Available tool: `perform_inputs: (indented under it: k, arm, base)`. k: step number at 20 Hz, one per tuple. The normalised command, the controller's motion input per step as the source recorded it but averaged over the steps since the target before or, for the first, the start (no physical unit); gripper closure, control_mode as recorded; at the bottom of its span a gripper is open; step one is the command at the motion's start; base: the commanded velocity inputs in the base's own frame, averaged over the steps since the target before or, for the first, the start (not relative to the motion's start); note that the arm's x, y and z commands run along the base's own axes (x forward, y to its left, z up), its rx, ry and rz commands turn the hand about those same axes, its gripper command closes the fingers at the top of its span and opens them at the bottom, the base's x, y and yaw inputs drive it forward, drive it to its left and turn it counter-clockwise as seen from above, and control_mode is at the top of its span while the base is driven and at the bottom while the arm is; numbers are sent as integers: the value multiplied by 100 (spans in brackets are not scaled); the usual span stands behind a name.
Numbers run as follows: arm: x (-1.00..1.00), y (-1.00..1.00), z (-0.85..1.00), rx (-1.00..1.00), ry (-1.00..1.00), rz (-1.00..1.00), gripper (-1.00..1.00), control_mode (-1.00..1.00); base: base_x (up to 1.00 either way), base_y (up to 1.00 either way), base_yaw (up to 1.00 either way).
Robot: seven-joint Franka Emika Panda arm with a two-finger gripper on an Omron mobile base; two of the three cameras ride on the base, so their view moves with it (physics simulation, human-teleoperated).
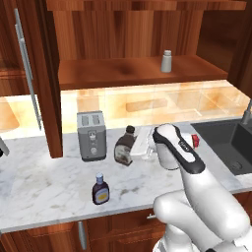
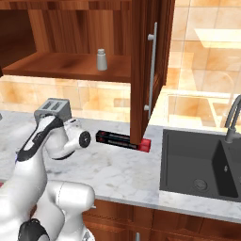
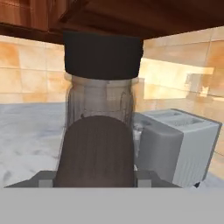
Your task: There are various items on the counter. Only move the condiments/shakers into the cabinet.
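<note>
While left base view puts the hand (image 1: 132, 150) level with the wide dark brown sauce bottle (image 1: 124, 145) on the marbled bench (image 1: 44, 184), hand view gives the close-up: black cap, ribbed translucent neck, one finger (image 3: 96, 151) low at each side. Jaws narrowed around the bottle; firm grip not confirmable. Right base view adds long dark box (image 2: 121, 139) with red end. Grey-white shaker (image 1: 167, 61) upright on cabinet shelf (image 1: 108, 74). Small yellow-label bottle (image 1: 100, 189) near bench front edge. Brushed-silver two-slot toaster (image 1: 91, 135) left of sauce bottle.

The wide brown sauce bottle (image 1: 124, 146) is tilted at the pincer (image 1: 134, 149), the yellow-labelled bottle (image 1: 100, 189) nearer, the grey-white shaker (image 1: 167, 61) on the cabinet shelf (image 1: 118, 71) above.
</note>
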Motion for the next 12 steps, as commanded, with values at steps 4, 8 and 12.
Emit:
perform_inputs:
  k: [4, 8, 12]
  arm:
    - [-27, 0, 100, 0, -12, -27, 100, -100]
    - [-31, 0, 100, -3, 0, -31, 100, -100]
    - [-40, 0, 100, 0, 9, -35, 100, -100]
  base:
    - [0, 0, 0]
    - [0, 0, 0]
    - [0, 0, 0]
